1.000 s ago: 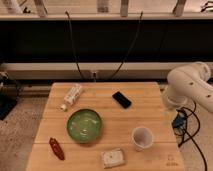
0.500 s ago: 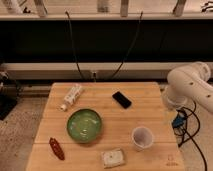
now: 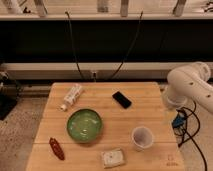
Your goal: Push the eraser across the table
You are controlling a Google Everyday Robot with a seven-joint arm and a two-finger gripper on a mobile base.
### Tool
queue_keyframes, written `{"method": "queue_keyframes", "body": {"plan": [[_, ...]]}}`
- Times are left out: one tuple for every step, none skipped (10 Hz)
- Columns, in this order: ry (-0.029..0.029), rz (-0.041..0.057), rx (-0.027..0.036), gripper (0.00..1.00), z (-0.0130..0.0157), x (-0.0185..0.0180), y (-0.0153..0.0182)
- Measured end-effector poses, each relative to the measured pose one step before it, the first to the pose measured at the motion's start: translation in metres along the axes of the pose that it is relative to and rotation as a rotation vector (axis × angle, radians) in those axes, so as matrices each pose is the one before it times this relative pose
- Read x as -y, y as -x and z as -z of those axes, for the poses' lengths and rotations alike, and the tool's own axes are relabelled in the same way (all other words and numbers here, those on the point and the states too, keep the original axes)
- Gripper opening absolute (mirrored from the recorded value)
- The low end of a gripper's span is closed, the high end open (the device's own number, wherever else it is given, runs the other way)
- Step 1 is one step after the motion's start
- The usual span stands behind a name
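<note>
Well, noticed zero movement since a second back: eraser (image 3: 121, 99) untouched on bench (image 3: 145, 114), arm (image 3: 192, 86) parked off right edge, claw hidden there, couldn't tell its state.

A lab: robot arm (image 3: 192, 87) beside a wooden table (image 3: 150, 107), cables (image 3: 73, 45) hanging behind.

The table (image 3: 150, 112) has a top of pale wood, joined from planks, with a smooth and mostly matt look. The eraser (image 3: 121, 99) is black, smooth and slightly glossy. The green bowl (image 3: 85, 125) shines like glazed ware. The cup (image 3: 142, 137) looks like thin whitish plastic. The whitish block (image 3: 113, 158) has a speckled, dull face. The arm (image 3: 192, 85), right of the table, has a smooth white shell with a soft sheen. The gripper is out of sight.
</note>
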Motion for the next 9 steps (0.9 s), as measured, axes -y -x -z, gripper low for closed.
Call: {"method": "queue_keyframes", "body": {"plan": [[0.00007, 0.00001, -0.00004, 0.80, -0.00001, -0.00002, -0.00001], [-0.00005, 0.00007, 0.00001, 0.80, 0.00001, 0.00004, 0.00001], [-0.00382, 0.00007, 0.00232, 0.80, 0.00082, 0.00276, 0.00004], [-0.00762, 0.00164, 0.00389, 0.80, 0.00031, 0.00770, -0.00103], [-0.00788, 0.00501, 0.00696, 0.80, -0.00106, 0.01253, 0.00187], [-0.00422, 0.00678, 0.00273, 0.80, -0.00133, 0.01307, 0.00190], [-0.00624, 0.00264, 0.00496, 0.80, -0.00083, 0.01128, 0.00097], [0.00112, 0.00173, -0.00141, 0.80, 0.00000, 0.00148, -0.00108], [0.00009, 0.00124, 0.00167, 0.80, -0.00011, -0.00042, -0.00003]]}}
